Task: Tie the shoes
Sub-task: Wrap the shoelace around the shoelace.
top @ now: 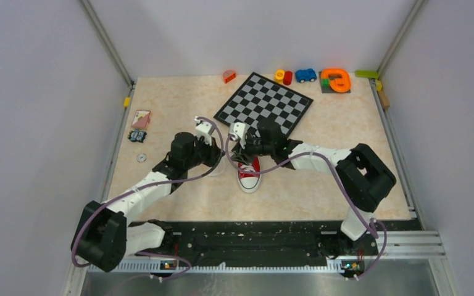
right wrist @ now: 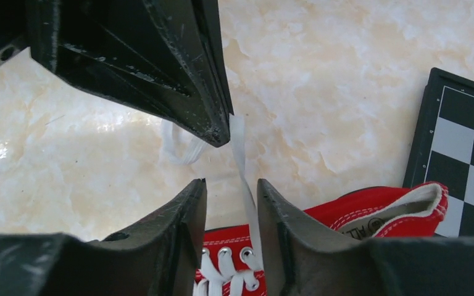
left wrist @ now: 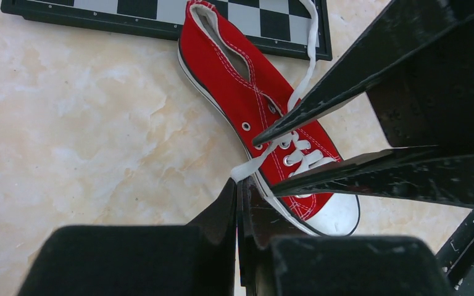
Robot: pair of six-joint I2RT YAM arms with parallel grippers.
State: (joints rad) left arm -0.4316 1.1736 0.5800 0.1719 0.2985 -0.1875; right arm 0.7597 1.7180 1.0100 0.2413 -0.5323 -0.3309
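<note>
The red shoe (top: pixel 249 177) lies mid-table, its white toe cap towards the arms and its heel by the chessboard. In the left wrist view the shoe (left wrist: pixel 247 92) shows loose white laces. My left gripper (left wrist: pixel 239 182) is shut on the end of one lace (left wrist: pixel 250 166), drawn out to the shoe's side. My right gripper (right wrist: pixel 231 182) stands open over the eyelets, and that taut lace (right wrist: pixel 241 154) runs up between its fingers, close to the right one and not clamped. Another lace loop (right wrist: pixel 179 148) lies on the table beyond. Both grippers crowd over the shoe in the top view.
A chessboard (top: pixel 264 105) lies just behind the shoe's heel. Toys line the back edge: a blue car (top: pixel 305 75), an orange piece (top: pixel 336 80), and yellow and red pieces (top: pixel 283 76). A card (top: pixel 141 118) and a small ring (top: pixel 141 158) sit at the left.
</note>
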